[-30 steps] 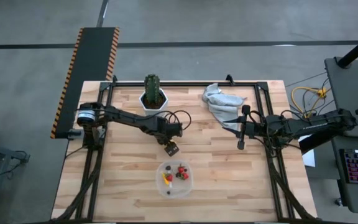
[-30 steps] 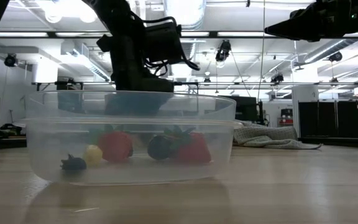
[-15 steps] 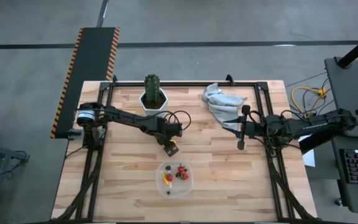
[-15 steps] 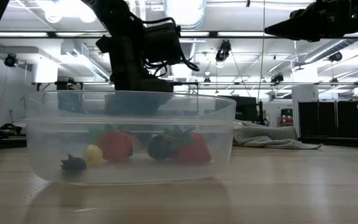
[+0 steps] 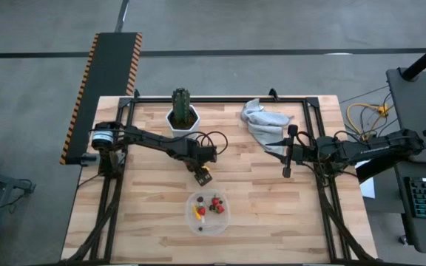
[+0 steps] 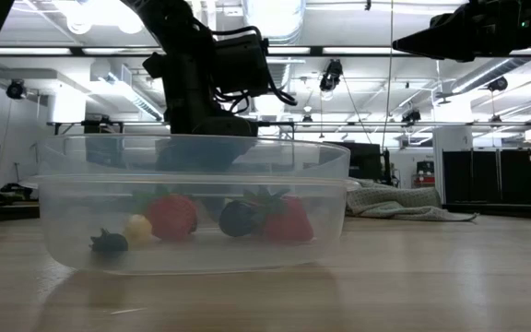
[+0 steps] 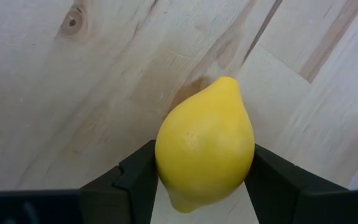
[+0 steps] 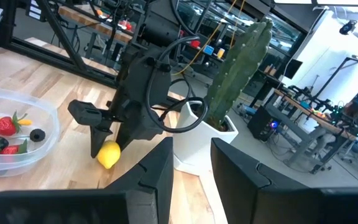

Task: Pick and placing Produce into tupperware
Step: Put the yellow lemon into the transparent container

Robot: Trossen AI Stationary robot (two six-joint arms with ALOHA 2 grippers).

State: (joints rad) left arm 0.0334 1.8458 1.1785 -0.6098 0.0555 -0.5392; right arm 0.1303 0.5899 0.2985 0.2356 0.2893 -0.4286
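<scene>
My left gripper (image 5: 204,176) is at the table's middle, just far of the tupperware (image 5: 191,221), and is shut on a yellow lemon (image 7: 205,143). The lemon also shows in the right wrist view (image 8: 109,154). The tupperware (image 6: 192,175) is a clear shallow tub standing on the table. It holds three red strawberries (image 6: 171,217), dark berries (image 6: 109,243) and a small pale yellow piece (image 6: 138,228). My right gripper (image 5: 285,152) hangs open and empty over the table's right half, facing the left arm. My left gripper pinches the lemon between its two fingers (image 7: 140,173), one on each long side (image 7: 166,163). The fingers come from above, slanting down. The lemon's pointed end (image 7: 227,81) points away from the gripper toward the wood. Whether it rests on the table, I cannot tell.
A tall green cactus (image 5: 182,103) in a white pot (image 8: 194,134) stands at the far edge, left of centre. A crumpled grey cloth (image 5: 263,122) lies at the far right. Bare wood lies left and right of the tupperware.
</scene>
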